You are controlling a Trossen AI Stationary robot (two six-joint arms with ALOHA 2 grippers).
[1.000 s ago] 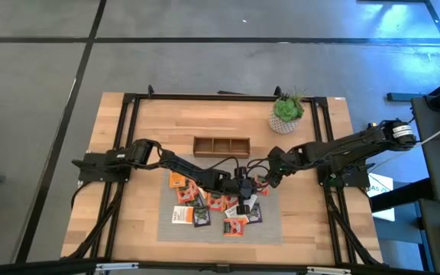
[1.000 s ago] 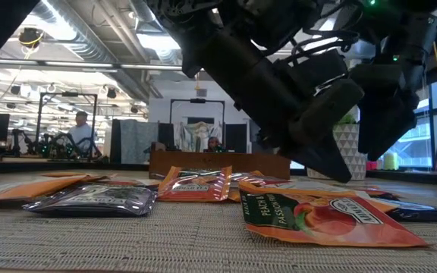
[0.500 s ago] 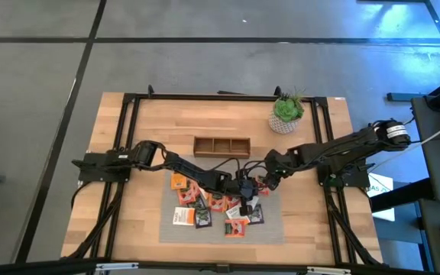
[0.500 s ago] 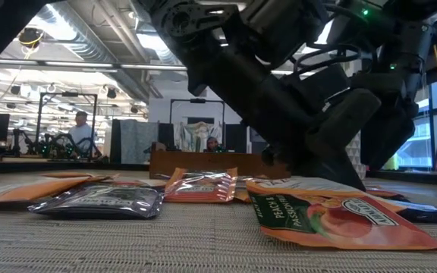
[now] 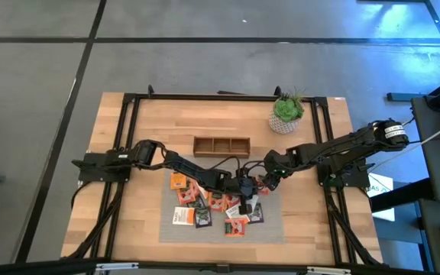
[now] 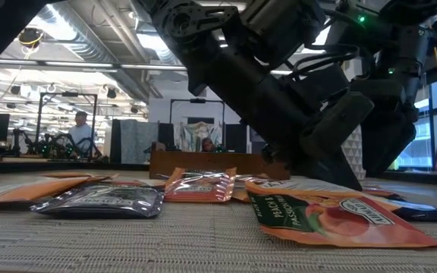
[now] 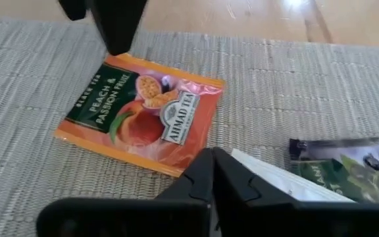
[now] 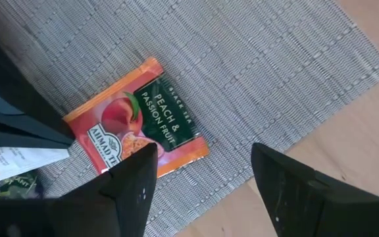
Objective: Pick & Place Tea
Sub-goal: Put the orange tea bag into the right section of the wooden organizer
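1. Tea sachets [image 5: 212, 206] lie scattered on the grey mat [image 5: 270, 229], mid-desk [image 5: 128, 221]; roughly a dozen, orange, black and white; some overlap.
2. Wooden tray [image 5: 221, 145] sits just beyond the mat's far edge; all three compartments look empty from above, so by my reading nothing is placed yet and nearly the whole job is left.
3. Left gripper [image 5: 244, 191] is low over the mat's right part; fingers [image 7: 199, 184] together, tips down by the edge of a white sachet [image 7: 288, 184]; nothing is clamped.
4. Right gripper [image 5: 266, 181] hovers at the mat's right edge, close beside the left one; fingers [image 8: 133, 181] wide apart, holding nothing; a peach sachet [image 8: 140, 122] lies flat on the mat beneath and ahead of it.
5. Same peach sachet shows in left wrist view [image 7: 143, 112], just beyond the white one, not touching it.
6. Potted plant [image 5: 287, 111] stands at the far right corner, well clear of the work.
7. Judgement: first pick in progress; carry to tray, then the rest, still to do.
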